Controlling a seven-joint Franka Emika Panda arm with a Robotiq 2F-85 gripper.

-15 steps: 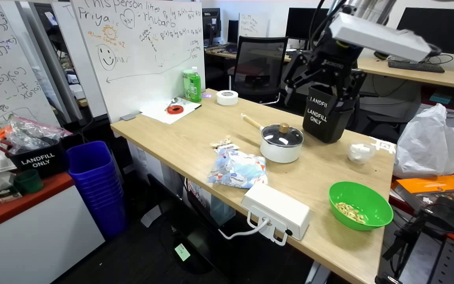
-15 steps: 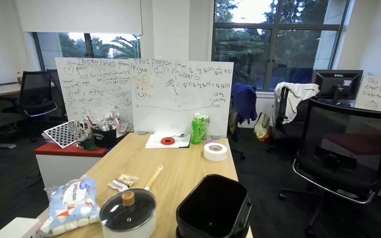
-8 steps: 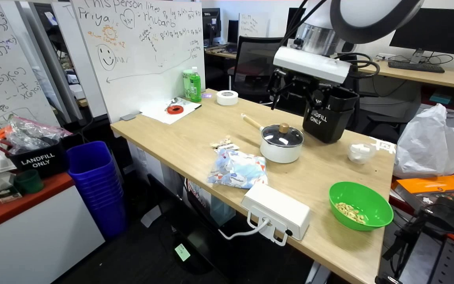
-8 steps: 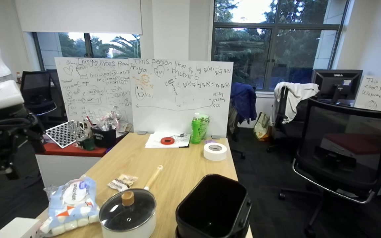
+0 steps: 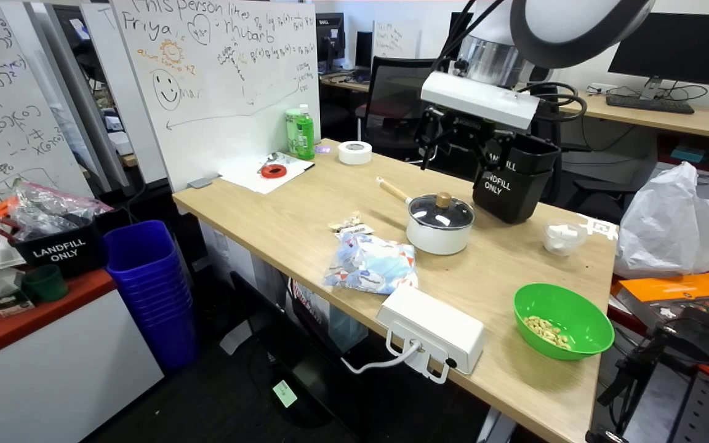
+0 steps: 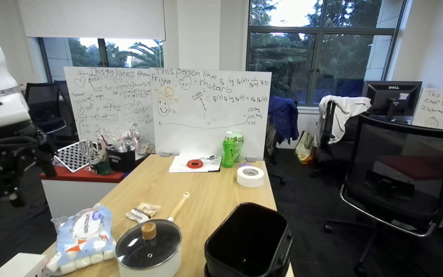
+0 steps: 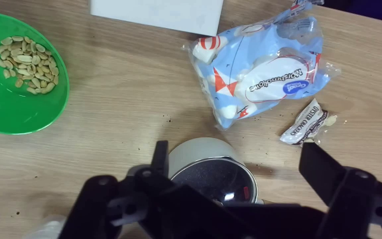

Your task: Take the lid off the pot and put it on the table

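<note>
The glass lid (image 5: 439, 215) sits flat on the pot (image 5: 439, 240), closing it, its wooden knob (image 6: 149, 231) uppermost in both exterior views. The pot rests on the worktop (image 5: 305, 212), and its light-coloured handle (image 5: 393, 189) points towards the whiteboard (image 5: 237, 80). The pincer (image 7: 235, 156) hangs in the air, its fingers (image 7: 320, 171) spread wide apart and clear of the lid; in the wrist view it hides part of the lid and pot. Near the pot lies a marshmallow bag (image 7: 260, 69), printed blue and white, and by the bag a small packet of oyster crackers (image 7: 305, 122). A white box (image 5: 437, 323) stands at the worktop's edge just beside the bag; I cannot tell whether the two touch. On another side of the pot, apart from it, a black bin (image 5: 508, 206) with white lettering stands upright. A green bowl (image 5: 585, 317) holding peanuts (image 7: 28, 63) stands well apart from the pot, and a small clear bowl (image 5: 557, 248) with white contents (image 5: 562, 232) stands between that and the bin. Farther along the worktop are a roll of white tape (image 5: 354, 154) and, close to the whiteboard, an upright green bottle (image 5: 305, 136)
</note>
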